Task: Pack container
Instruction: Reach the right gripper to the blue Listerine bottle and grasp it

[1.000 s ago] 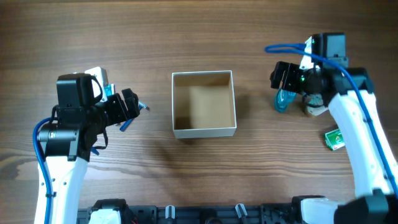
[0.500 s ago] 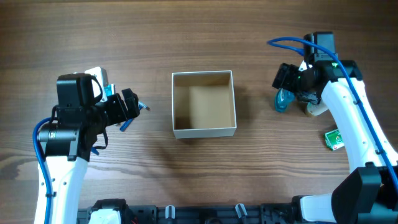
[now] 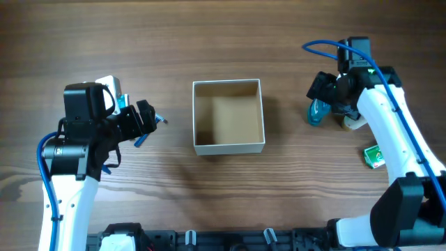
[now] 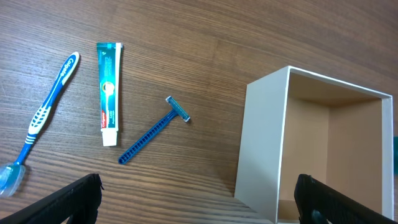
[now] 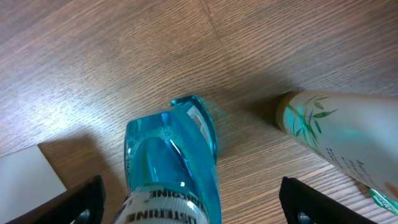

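The container [image 3: 230, 147] is placed in the middle of the bench [image 3: 209, 28], and nothing is seen inside it. The right pincer [image 5: 193, 208] is starting to close, its jaws still spread wide on both sides of the upright blue mouthwash bottle [image 5: 171, 155], which is not yet gripped. The left pincer [image 4: 202, 202] is released and is kept apart from the razor [image 4: 155, 129], the toothpaste tube [image 4: 109, 93] and the toothbrush [image 4: 46, 106]. A risk is judged here: the mouthwash bottle is smooth and narrow, so if it is closed on off-centre, it can be tipped against the pale leaf-printed bottle [image 5: 336, 134] just beside it, or it can slip out during the carry to the container. Compared to one second ago, the right wrist is turned a little above the mouthwash bottle; the left arm, the container and the mouthwash bottle are not moved.
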You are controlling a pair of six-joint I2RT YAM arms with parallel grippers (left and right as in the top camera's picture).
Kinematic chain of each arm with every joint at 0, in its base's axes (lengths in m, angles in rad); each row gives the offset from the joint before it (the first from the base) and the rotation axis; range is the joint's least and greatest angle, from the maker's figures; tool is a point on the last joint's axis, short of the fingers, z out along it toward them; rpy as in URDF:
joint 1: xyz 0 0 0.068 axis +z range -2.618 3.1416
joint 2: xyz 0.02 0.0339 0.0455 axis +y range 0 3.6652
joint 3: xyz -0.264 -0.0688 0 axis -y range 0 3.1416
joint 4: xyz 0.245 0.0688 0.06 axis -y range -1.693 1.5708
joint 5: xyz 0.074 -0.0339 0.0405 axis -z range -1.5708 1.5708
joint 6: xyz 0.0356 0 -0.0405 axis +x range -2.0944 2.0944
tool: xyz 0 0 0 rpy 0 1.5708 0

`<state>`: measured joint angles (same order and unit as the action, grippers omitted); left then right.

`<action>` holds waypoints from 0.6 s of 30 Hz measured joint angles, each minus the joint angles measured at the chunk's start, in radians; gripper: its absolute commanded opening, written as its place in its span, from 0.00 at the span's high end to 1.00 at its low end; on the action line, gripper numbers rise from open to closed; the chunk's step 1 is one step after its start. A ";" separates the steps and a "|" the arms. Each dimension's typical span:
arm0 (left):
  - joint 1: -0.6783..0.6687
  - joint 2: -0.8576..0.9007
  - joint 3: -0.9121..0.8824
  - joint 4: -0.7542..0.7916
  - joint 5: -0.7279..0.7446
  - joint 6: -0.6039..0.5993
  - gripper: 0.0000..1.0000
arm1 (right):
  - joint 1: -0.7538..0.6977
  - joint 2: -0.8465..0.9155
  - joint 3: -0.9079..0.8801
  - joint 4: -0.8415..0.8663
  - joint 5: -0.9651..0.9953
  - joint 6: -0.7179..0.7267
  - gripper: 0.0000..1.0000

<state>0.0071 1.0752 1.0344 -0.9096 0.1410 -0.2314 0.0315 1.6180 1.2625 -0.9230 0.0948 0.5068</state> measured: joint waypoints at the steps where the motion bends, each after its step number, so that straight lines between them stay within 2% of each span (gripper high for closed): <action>1: 0.000 0.000 0.000 0.000 0.000 0.000 0.00 | 0.000 0.002 -0.001 0.002 0.000 0.000 0.27; 4: 0.000 0.000 0.000 0.000 0.000 0.000 0.00 | 0.000 0.002 -0.002 0.004 0.000 -0.005 0.41; 8: 0.000 0.000 0.000 0.000 0.000 0.000 0.00 | 0.000 0.002 -0.002 0.008 -0.001 -0.018 0.50; 12: 0.000 0.000 0.000 0.000 0.000 0.000 0.00 | 0.000 0.002 -0.002 0.011 -0.002 -0.034 0.69; 15: 0.000 0.000 0.000 0.000 0.000 0.000 0.00 | 0.000 0.002 -0.002 0.012 -0.001 -0.046 0.75; 16: 0.000 0.000 0.000 0.000 0.000 0.000 0.00 | 0.000 0.002 -0.002 0.011 0.003 -0.050 0.80; 18: 0.000 0.000 0.000 -0.001 0.000 0.000 0.00 | -0.002 0.002 -0.002 0.013 0.002 -0.055 0.85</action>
<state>0.0071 1.0752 1.0344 -0.9104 0.1410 -0.2314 0.0299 1.6196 1.2610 -0.9100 0.0963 0.4515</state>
